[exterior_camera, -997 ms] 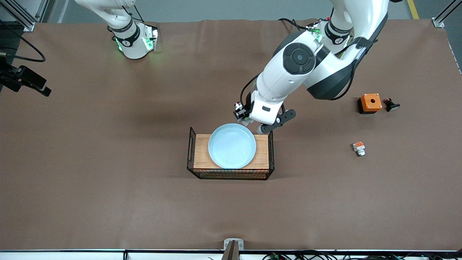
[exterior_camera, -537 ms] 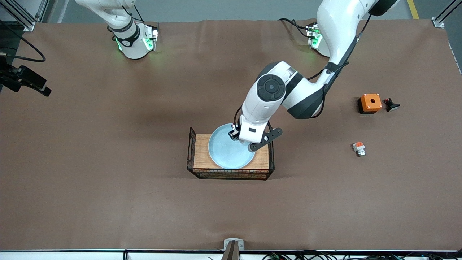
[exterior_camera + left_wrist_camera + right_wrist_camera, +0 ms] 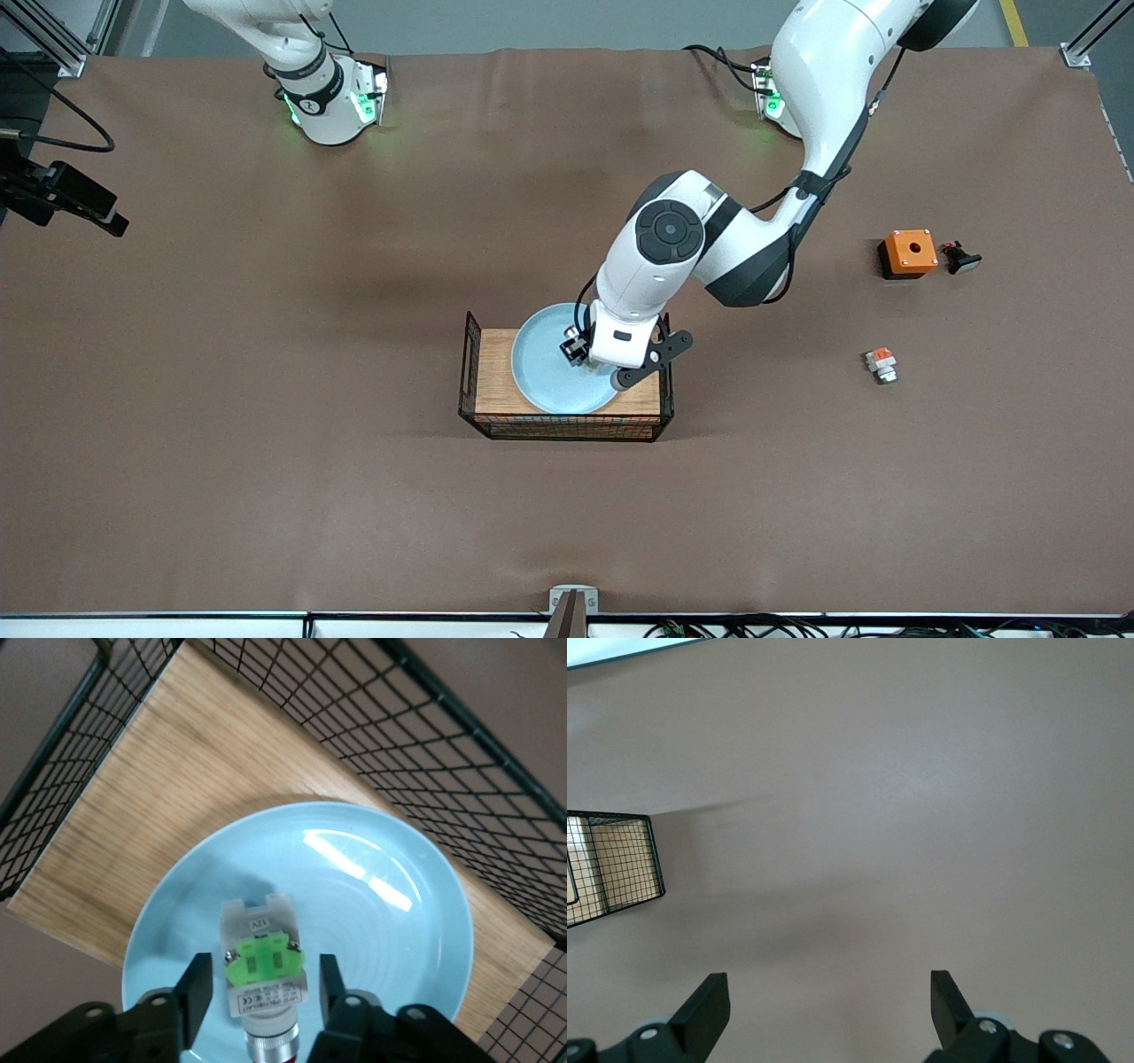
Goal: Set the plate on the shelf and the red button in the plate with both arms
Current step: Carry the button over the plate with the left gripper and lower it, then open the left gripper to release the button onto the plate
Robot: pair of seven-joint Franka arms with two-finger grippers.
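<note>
The pale blue plate (image 3: 540, 372) lies on the wooden floor of a black wire basket (image 3: 467, 372) at mid-table. My left gripper (image 3: 578, 349) is low over the plate's side toward the left arm's end. In the left wrist view the red button (image 3: 262, 979), a white body with a green block, a metal collar and a sliver of red, rests on the plate (image 3: 390, 930). The left gripper (image 3: 264, 985) is open around it, with a gap showing on each side. My right gripper (image 3: 830, 1001) is open over bare table, nothing between its fingers.
An orange box with a round hole (image 3: 908, 252) and a small black part (image 3: 961, 258) sit toward the left arm's end. A small orange-and-white part (image 3: 881, 364) lies nearer the front camera. The basket's wire walls (image 3: 443, 753) rise around the plate.
The left arm came from the basket's edge to over the plate and lowered. Its jaws, shut on the button before, have opened, leaving the button on the plate. The right arm kept still.
</note>
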